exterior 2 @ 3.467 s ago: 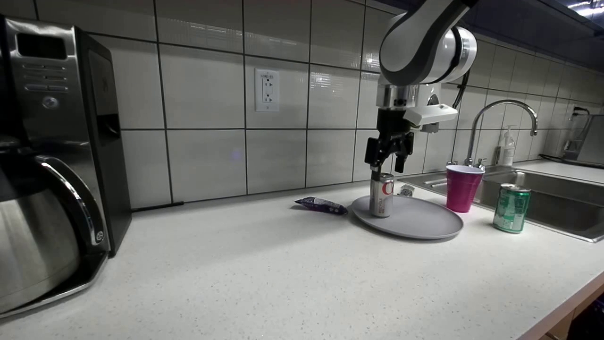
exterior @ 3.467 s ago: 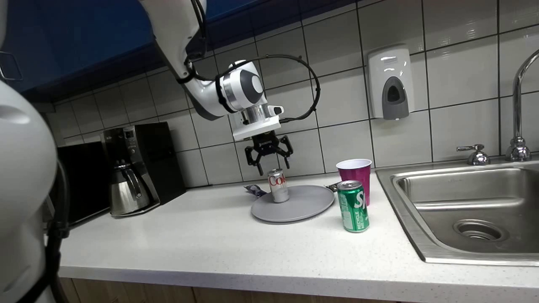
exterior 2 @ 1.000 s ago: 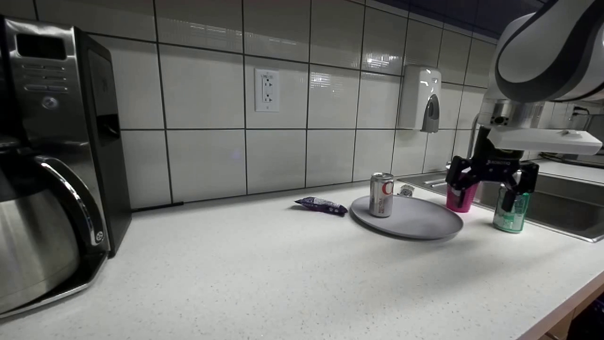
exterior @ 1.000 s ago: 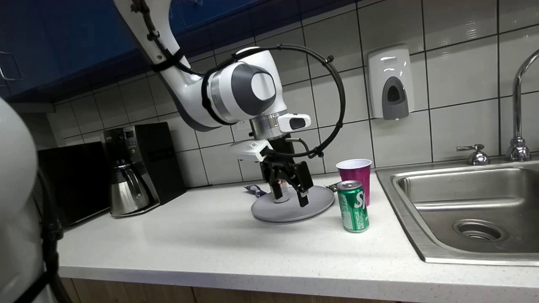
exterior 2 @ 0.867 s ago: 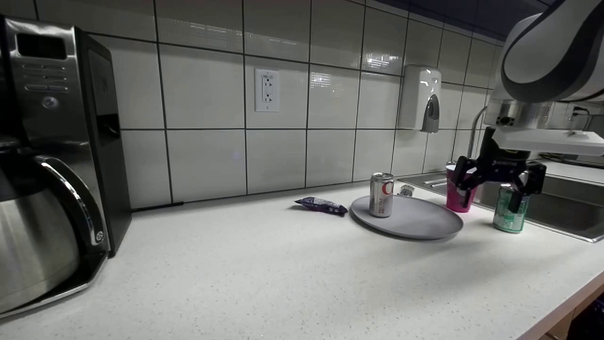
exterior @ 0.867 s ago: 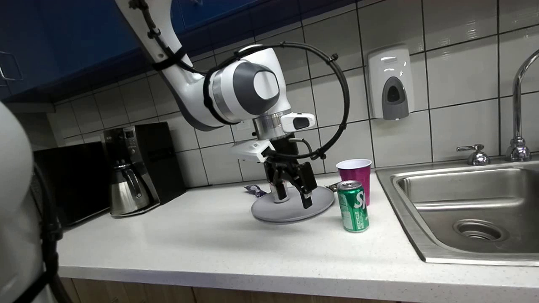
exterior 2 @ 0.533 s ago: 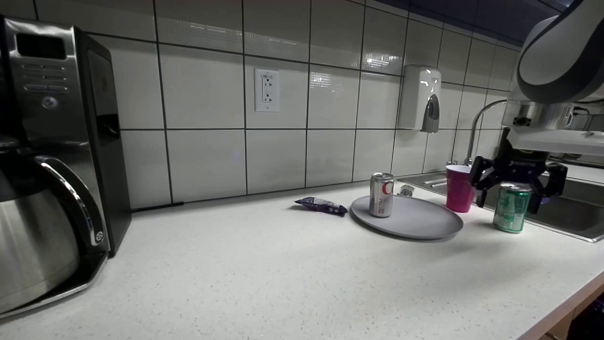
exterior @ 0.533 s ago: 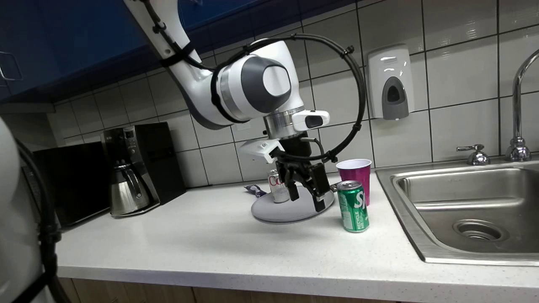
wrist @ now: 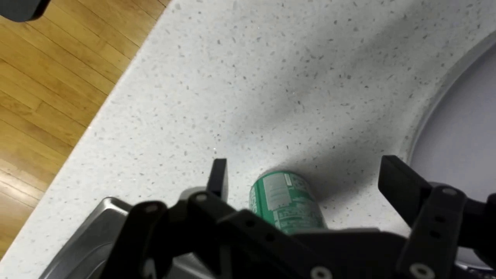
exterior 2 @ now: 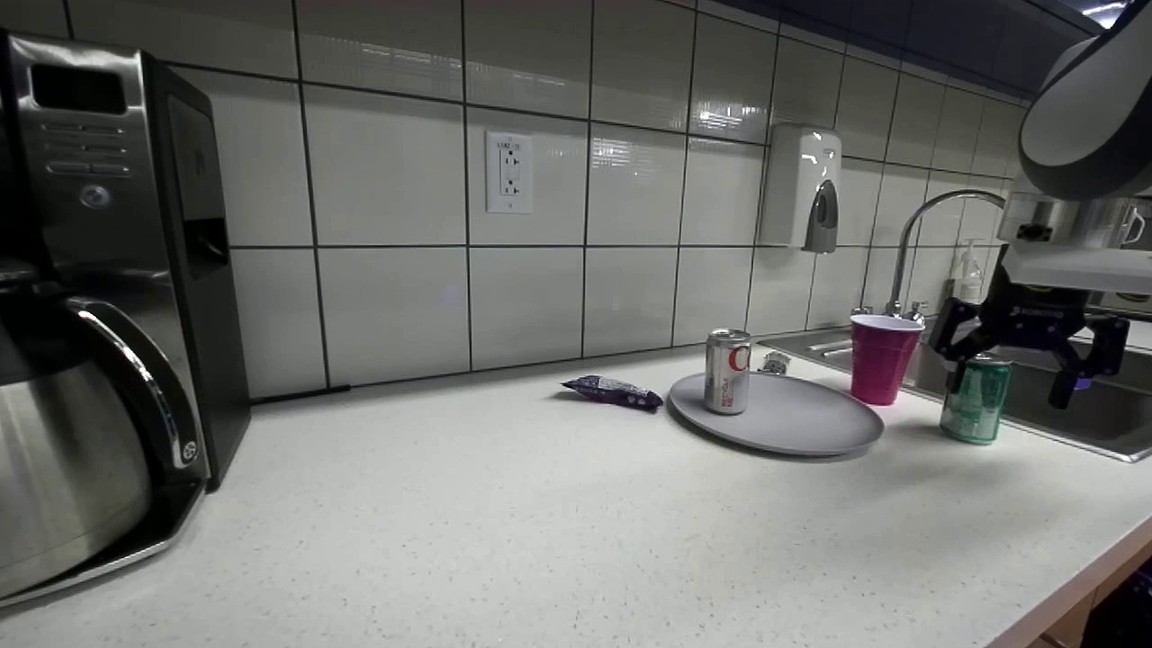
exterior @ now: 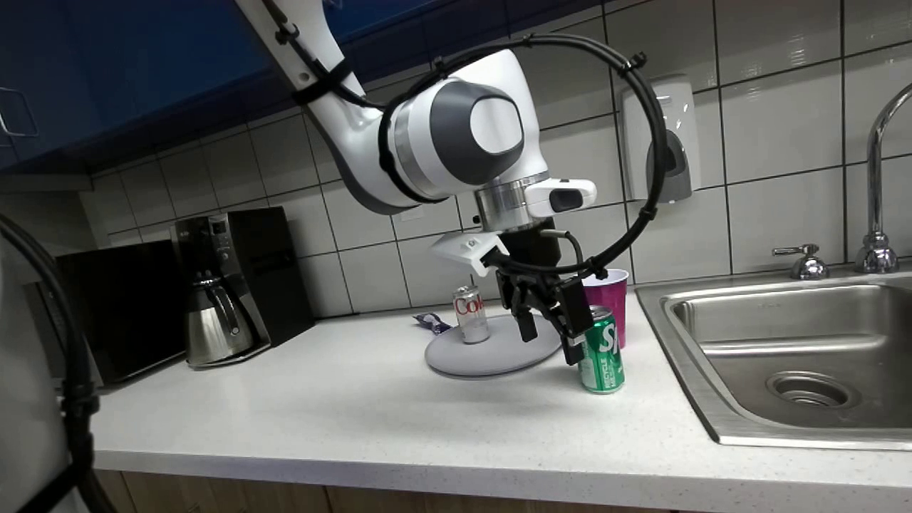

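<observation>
Currently I am holding my gripper [exterior: 551, 343] close to the green can [wrist: 286, 202], its 2 jaws parted wide.
The green can is standing upright on the white counter [exterior: 342, 406], between the gray plate [exterior 2: 810, 423] and the steel sink [exterior: 687, 360], near the pink cup [exterior 2: 880, 369], while a silver can [exterior 2: 727, 376] is standing on the plate.

White arm [exterior: 463, 135] bent, fingers [wrist: 403, 190] apart, pointing downward

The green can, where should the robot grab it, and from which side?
Probably around the upper sides of the green can, coming from above. It stands upright with straight round walls, the open gripper looks wide enough to straddle it, and a sideways approach past the purple cup might knock that over.
</observation>
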Action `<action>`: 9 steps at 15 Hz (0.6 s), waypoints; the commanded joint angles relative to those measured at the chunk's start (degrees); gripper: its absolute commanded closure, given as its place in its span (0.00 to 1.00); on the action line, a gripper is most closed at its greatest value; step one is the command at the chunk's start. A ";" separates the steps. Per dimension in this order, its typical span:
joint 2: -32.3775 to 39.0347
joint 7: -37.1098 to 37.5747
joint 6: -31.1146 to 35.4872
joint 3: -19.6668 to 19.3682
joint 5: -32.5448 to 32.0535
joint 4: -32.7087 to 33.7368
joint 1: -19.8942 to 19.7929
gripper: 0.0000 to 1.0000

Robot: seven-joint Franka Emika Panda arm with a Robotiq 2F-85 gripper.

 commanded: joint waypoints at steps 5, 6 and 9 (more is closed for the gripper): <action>0.53 0.47 -0.22 -0.84 -0.80 3.09 -1.81 0.00; 0.81 0.35 -0.41 -0.94 -0.69 3.62 -1.77 0.00; 1.99 -0.18 -0.55 -1.09 -0.15 5.12 -1.52 0.00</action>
